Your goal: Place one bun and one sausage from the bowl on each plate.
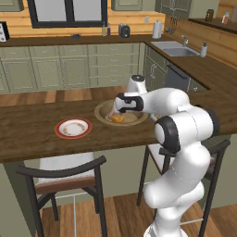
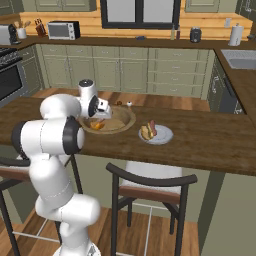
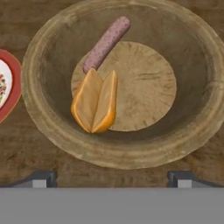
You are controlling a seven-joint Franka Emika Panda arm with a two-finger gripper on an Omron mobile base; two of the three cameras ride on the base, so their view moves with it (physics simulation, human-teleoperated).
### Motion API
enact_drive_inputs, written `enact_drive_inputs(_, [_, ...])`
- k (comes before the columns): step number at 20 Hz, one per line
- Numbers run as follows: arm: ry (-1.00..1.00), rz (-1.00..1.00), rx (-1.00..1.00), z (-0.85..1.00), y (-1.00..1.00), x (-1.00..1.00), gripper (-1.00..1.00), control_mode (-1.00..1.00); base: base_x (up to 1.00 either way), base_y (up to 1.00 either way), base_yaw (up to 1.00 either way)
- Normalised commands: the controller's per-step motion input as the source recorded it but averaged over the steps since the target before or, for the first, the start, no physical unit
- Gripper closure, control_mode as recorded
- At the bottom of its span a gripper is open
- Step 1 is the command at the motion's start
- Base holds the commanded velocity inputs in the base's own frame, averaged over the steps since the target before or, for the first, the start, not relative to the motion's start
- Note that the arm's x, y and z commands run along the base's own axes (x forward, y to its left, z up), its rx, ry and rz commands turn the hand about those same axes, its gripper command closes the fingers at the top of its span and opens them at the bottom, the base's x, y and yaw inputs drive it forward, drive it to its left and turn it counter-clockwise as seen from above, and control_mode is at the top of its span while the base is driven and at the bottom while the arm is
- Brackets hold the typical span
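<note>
A: Where's the wide tan-olive wooden bowl (image 3: 118,83)?
B: Mid-counter on the dark wood counter (image 1: 28,134), a little toward its far edge. One split orange-tan bun (image 3: 95,101) and one pinkish speckled sausage (image 3: 106,43) lie inside, the sausage's end touching the bun's top.

A: Plates?
B: The red-rimmed round plate with cream centre (image 1: 73,128) sits on the counter just beside the bowl, no bun or sausage on it. The plain pale grey round plate (image 2: 162,138) is on the bowl's other side, near the counter's front edge, carrying a bun with a sausage (image 2: 148,130).

A: Gripper?
B: The white arm's two-finger gripper (image 3: 112,178) hangs above the bowl, over its near rim. Dark fingertips (image 3: 40,178) are spread wide, nothing between them, not touching the food.

A: Anything else?
B: Dark stools with pale seats (image 1: 65,173) are at the counter's front edge.
</note>
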Motion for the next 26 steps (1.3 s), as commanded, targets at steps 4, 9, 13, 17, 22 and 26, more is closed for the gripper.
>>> enact_drive_inputs(4, [0.01, -0.01, 0.02, -0.36, 0.0, 0.04, -1.0, -1.0, 0.0, 0.0, 0.0])
enact_drive_inputs(9, [0.05, -0.04, 0.11, -0.19, 0.0, 0.09, -1.0, -1.0, 0.0, 0.0, 0.0])
enact_drive_inputs(13, [0.03, -0.05, 0.08, -0.16, 0.0, 0.13, -1.0, -1.0, 0.0, 0.0, 0.0])
enact_drive_inputs(17, [0.05, -0.05, 0.01, -0.09, 0.0, 0.32, -1.0, -1.0, 0.0, 0.0, 0.0])
enact_drive_inputs(22, [0.01, -0.06, 0.0, -0.11, 0.0, 0.45, -1.0, -1.0, 0.0, 0.0, 0.0])
enact_drive_inputs(26, [0.02, -0.08, 0.02, -0.23, 0.0, 0.35, -1.0, -1.0, 0.0, 0.0, 0.0])
